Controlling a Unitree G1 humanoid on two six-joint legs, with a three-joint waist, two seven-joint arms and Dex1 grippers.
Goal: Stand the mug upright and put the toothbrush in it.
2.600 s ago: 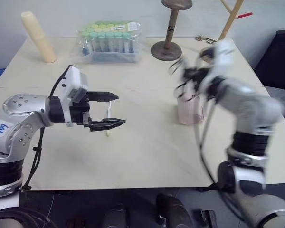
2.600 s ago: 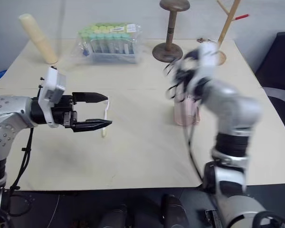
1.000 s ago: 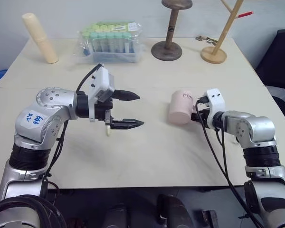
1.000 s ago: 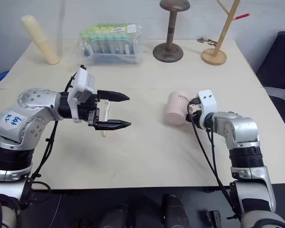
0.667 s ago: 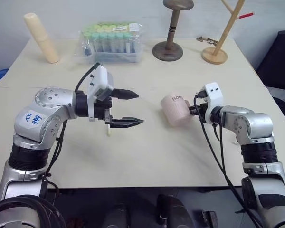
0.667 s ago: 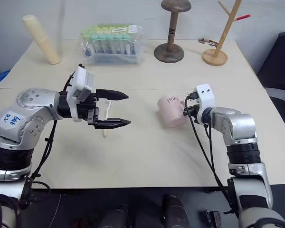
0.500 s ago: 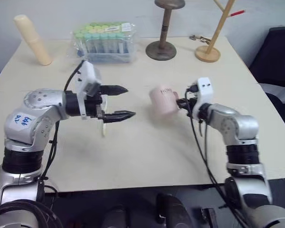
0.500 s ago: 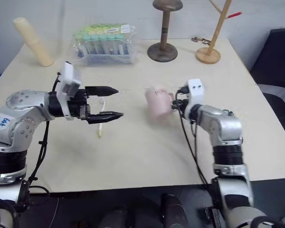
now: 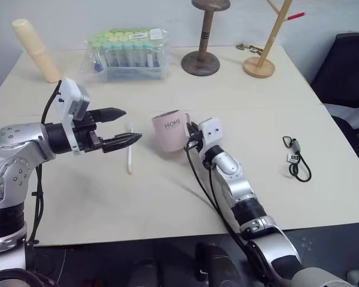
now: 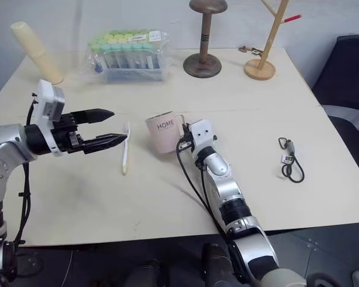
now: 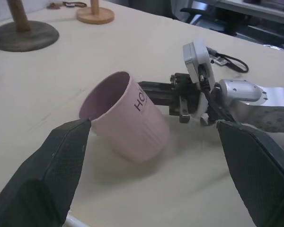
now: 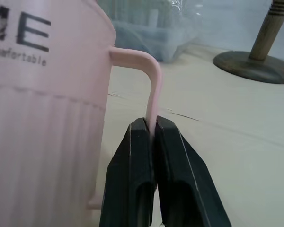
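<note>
The pale wooden tabletop (image 9: 167, 203) fills most of the head view, its two boards meeting in a seam across the middle. At the upper left of centre sits a clear plastic box of tubes (image 9: 128, 52) with green and blue caps; any print on it is too small to read. To its right stand a dark wooden stand (image 9: 204, 36) on a round base and, further right, a light wooden stand (image 9: 261, 51) with slanted pegs, one tipped red. A cream cylinder (image 9: 35, 50) leans in the upper left corner. The left hand (image 9: 121, 127) reaches in from the left edge, its two black fingers spread wide with nothing between them, pointing toward the centre. Just right of its tips, at the middle of the frame, the pink mug (image 9: 172, 131) is tilted, its mouth leaning to the upper left, with "HOME" in dark letters on its side; the right wrist view shows smaller print beneath, reading "comfortable". The right hand (image 12: 151, 130) is pinched tight on the mug's thin handle, its fingers closed on the pink loop, the arm coming up from the lower right of the frame. The white toothbrush (image 9: 129, 155) lies flat on the tabletop left of the mug, below the left hand's fingertips, running top to bottom. A black looped cord (image 9: 297, 159) with a small tag lies at the right.
</note>
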